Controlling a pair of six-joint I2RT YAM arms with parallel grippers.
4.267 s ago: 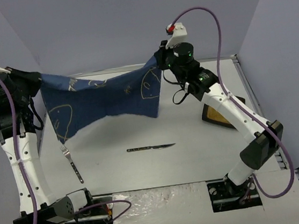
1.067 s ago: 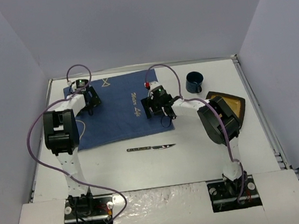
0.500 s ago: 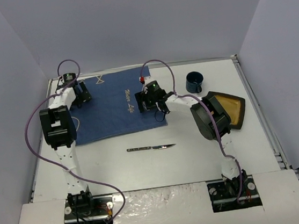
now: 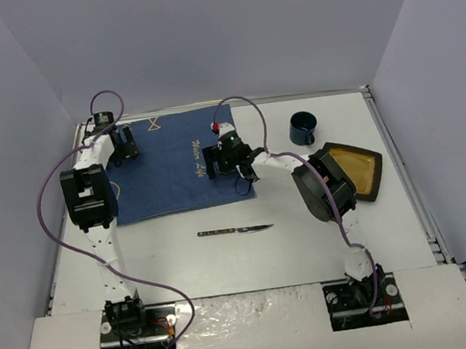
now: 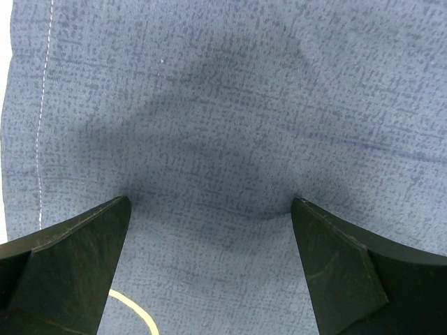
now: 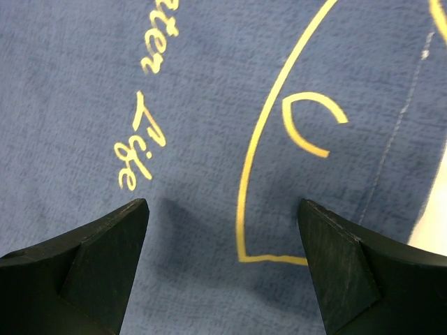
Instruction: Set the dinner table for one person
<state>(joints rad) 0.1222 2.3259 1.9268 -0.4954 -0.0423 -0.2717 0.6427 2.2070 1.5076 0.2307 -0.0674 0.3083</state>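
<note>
We see large flat white rectangular tabletop with thin metal rim (image 4: 301, 255) spanning view beyond arm bases, carrying everything. Nearest: slim dark table knife (image 4: 235, 231), lying crosswise. Beyond it, dark blue cloth with pale yellow drawings (image 4: 166, 182), flat, left of centre. Left fingers (image 5: 70, 258) spread wide, tips on cloth near far-left edge. Right fingers (image 6: 91, 265) spread wide on cloth's right part. Right of cloth: dark square plate with tan centre (image 4: 358, 167). Farthest: dark blue mug (image 4: 301, 128).

One each: dinner table (image 4: 308, 246), cloth (image 4: 170, 180), knife (image 4: 235, 230), mug (image 4: 301, 128) (blue), plate (image 4: 360, 165).
</note>
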